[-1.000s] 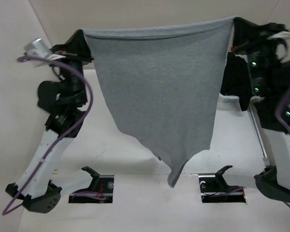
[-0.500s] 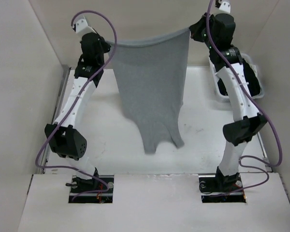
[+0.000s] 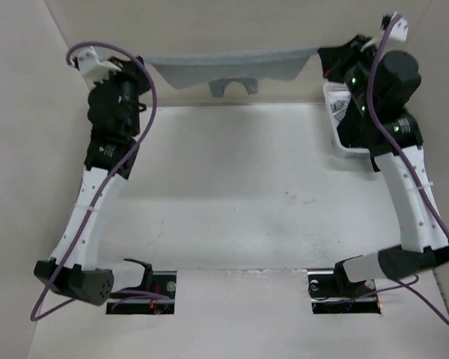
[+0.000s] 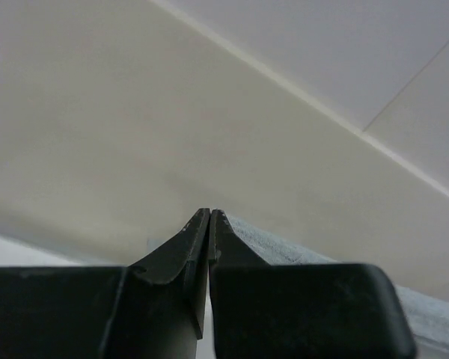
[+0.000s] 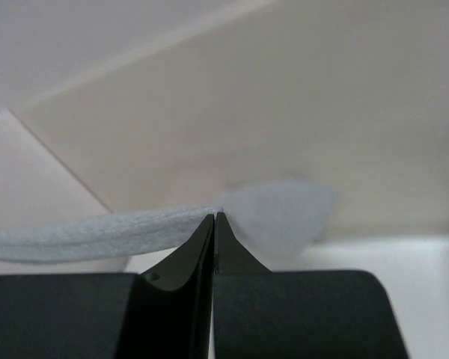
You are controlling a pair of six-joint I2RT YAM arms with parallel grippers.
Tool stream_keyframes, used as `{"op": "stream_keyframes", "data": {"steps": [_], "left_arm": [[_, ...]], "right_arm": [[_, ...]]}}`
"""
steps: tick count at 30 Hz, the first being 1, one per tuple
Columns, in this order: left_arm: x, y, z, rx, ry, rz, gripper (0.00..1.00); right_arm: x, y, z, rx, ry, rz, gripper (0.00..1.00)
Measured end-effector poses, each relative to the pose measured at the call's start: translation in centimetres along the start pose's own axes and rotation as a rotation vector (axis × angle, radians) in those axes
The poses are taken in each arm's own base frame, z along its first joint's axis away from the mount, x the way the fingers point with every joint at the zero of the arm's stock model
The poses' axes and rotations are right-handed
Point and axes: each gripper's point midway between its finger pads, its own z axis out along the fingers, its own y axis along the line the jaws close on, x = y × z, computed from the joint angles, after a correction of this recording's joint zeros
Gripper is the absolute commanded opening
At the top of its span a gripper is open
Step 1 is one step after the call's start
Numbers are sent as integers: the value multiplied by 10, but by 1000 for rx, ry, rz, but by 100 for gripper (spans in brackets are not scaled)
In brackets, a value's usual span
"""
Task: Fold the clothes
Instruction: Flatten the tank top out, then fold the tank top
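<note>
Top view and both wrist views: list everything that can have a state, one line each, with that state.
grey garment: unfolded, held up and stretched between both grippers along the far side, straps hanging down.
left gripper: shut on the grey garment's edge.
right gripper: shut on the grey garment's other end.
white basket: upright at the far right of the table, partly hidden; its contents cannot be told.
</note>
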Motion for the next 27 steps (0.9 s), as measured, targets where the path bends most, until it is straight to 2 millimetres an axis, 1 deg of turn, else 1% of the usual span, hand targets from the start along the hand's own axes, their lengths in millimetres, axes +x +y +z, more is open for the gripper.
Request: {"op": "stream_keyframes", "data": {"steps": [1, 3, 4, 5, 6, 8, 10, 11, 12, 13, 15, 17, 20, 22, 24, 26, 27], "left_arm": [[17, 7, -12, -8, 30, 6, 0], [63, 26, -41, -32, 112, 25, 0], [91, 39, -59, -50, 166, 43, 0], [114, 53, -76, -69, 213, 63, 0], [141, 68, -98, -87, 269, 84, 0], [185, 100, -144, -125, 382, 125, 0], [207, 125, -186, -158, 460, 139, 0], [211, 133, -204, -167, 482, 130, 0], [210, 138, -219, -172, 492, 108, 0], [208, 141, -229, -176, 495, 82, 0], [203, 144, -247, -182, 502, 17, 0], [206, 146, -262, -197, 531, -27, 0], [227, 157, -286, -241, 625, -19, 0], [236, 165, -298, -269, 667, -2, 0], [237, 169, -300, -295, 666, 4, 0], [238, 174, -295, -330, 644, 19, 0], [239, 175, -289, -347, 630, 35, 0]], "right_arm": [[24, -7, -13, 11, 40, 6, 1], [75, -17, -39, 27, 123, 23, 1], [109, -21, -55, 31, 177, 32, 0], [139, -25, -72, 33, 226, 37, 0], [174, -28, -92, 34, 288, 45, 0], [233, -35, -131, 36, 399, 55, 0], [279, -41, -171, 37, 493, 67, 0], [295, -43, -190, 38, 528, 76, 0], [309, -43, -209, 31, 564, 87, 0], [319, -41, -227, 17, 595, 101, 0], [332, -34, -257, -15, 646, 140, 0], [340, -26, -278, -44, 694, 180, 0], [359, -20, -302, -50, 782, 219, 0], [372, -20, -315, -35, 842, 222, 0], [380, -22, -318, -15, 874, 209, 0], [387, -29, -311, 25, 879, 190, 0], [389, -34, -302, 57, 873, 178, 0]]}}
